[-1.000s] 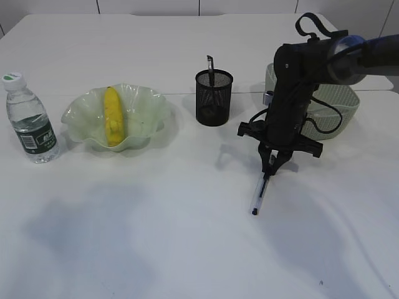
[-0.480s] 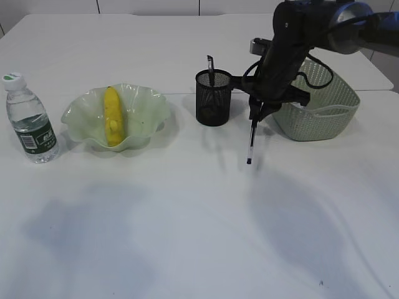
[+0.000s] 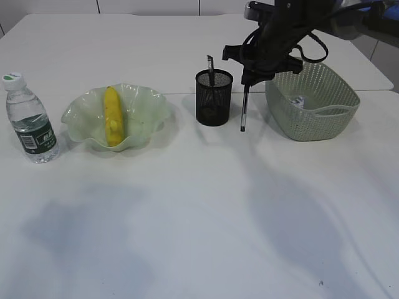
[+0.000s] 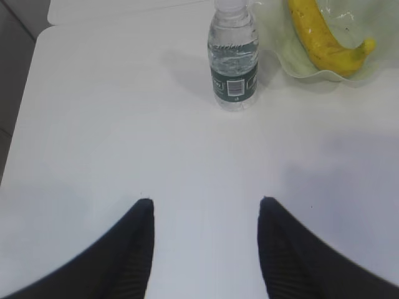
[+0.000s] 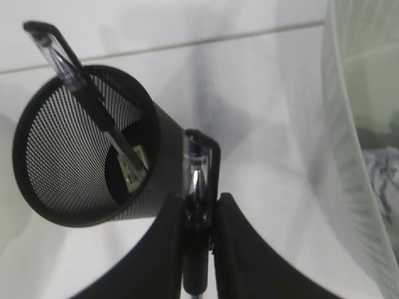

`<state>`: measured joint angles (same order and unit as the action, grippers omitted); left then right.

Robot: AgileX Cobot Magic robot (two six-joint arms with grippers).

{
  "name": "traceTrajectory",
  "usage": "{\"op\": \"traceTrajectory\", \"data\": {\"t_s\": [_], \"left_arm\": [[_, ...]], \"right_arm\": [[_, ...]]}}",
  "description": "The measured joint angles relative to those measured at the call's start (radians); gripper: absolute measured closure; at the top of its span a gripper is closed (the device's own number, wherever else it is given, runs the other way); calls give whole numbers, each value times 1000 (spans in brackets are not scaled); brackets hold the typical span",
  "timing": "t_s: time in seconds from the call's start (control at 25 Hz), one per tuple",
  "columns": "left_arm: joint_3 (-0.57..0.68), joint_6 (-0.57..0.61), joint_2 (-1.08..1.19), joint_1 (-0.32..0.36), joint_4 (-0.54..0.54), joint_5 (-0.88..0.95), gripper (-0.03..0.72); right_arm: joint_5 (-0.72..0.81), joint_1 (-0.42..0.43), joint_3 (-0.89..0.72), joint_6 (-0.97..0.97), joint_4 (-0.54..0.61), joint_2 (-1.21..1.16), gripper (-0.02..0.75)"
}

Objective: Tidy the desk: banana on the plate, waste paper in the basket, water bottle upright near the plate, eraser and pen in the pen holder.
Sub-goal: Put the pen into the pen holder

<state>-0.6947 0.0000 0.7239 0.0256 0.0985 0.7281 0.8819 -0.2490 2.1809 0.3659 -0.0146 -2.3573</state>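
**Pen held upright beside the mesh holder**

Pen [image 3: 244, 107] hangs nearly vertical from the right gripper [image 3: 248, 78], tip down and clear of the table [image 3: 199, 218], just right of the black mesh pen holder [image 3: 214, 98] and left of the basket [image 3: 313, 103]. In the right wrist view the 2 fingers [image 5: 165, 249] are pinched narrowly on the pen's barrel [image 5: 198, 187], and its far end lies just outside the holder's rim [image 5: 87, 143], not inside the cup. The holder already has 1 other pen [image 3: 211, 70] leaning in it, clip end sticking up above the rim; a small pale object [image 5: 133, 177] lies at the bottom, too dim to name.

The basket is pale green and woven, and crumpled waste paper [image 3: 299, 99] shows inside it.

The banana [image 3: 112, 116] lies lengthwise in the translucent ruffled plate [image 3: 146, 109]. The water bottle [image 3: 30, 120] stands upright just to the left of the plate, cap on, apart from it.

The left gripper [image 4: 204, 246] is seen only in its own wrist view: its 2 dark fingers stand moderately apart with nothing between them, above bare table, with the bottle [image 4: 234, 56] and the plate's edge [image 4: 274, 37] ahead.
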Motion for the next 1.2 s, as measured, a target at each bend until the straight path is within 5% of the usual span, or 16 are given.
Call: {"op": "traceTrajectory", "data": {"t_s": [1.2], "left_arm": [[0, 0, 48, 0, 72, 9, 312]], "right_arm": [[-686, 0, 0, -225, -7, 0, 664]]}}
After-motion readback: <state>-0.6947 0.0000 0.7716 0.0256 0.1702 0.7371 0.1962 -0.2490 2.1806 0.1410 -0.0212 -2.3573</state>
